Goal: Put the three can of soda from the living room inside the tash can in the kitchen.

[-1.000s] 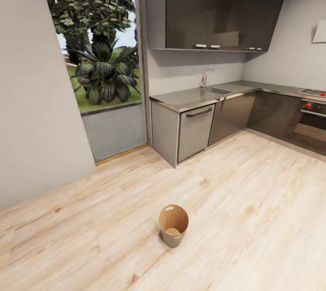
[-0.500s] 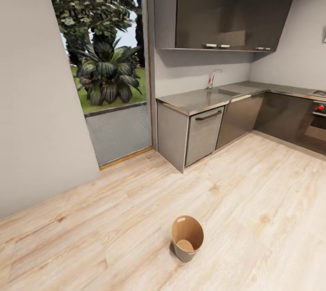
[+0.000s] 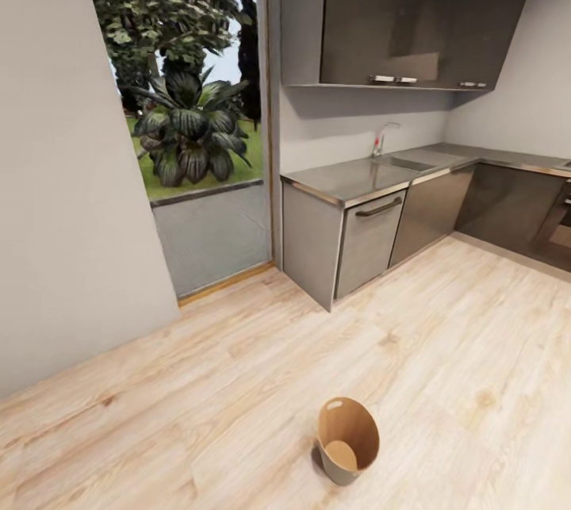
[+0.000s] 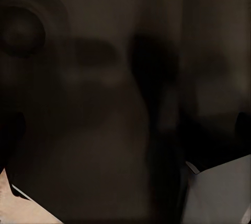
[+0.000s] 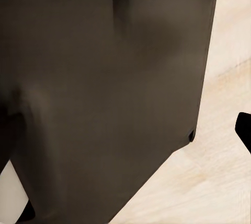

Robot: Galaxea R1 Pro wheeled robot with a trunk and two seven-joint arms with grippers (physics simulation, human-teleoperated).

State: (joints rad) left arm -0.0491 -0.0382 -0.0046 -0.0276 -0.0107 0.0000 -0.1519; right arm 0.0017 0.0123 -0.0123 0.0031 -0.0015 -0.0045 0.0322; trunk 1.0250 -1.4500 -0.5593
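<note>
Bin: tash can [image 3: 347,440] stands on the light wood floor [image 3: 238,383], low in the head view and right of centre; pale grey outside, tan wood-like inside; mouth tipped toward the camera, a small slot near its top rim; no can visible inside.
Room: kitchen; grey base cabinets [image 3: 349,236] under a steel countertop [image 3: 357,174], a tap [image 3: 381,139] at the sink, dark glossy wall cupboards [image 3: 412,14] above.
Doorway: tall glass opening [image 3: 198,121] left of the cabinets, with a broad-leaved plant [image 3: 186,137] and trees outside.
Wall: plain grey wall [image 3: 71,177] at far left.
Spacing: bin well apart from the cabinets, bare floor all round it.
Left wrist view: dark, blurred surface close to the lens; slivers of floor and a grey panel at the corners.
Right wrist view: dark flat panel [image 5: 104,88] over pale wood floor.
Jaws: spread or pressed together, cannot tell for either gripper.
</note>
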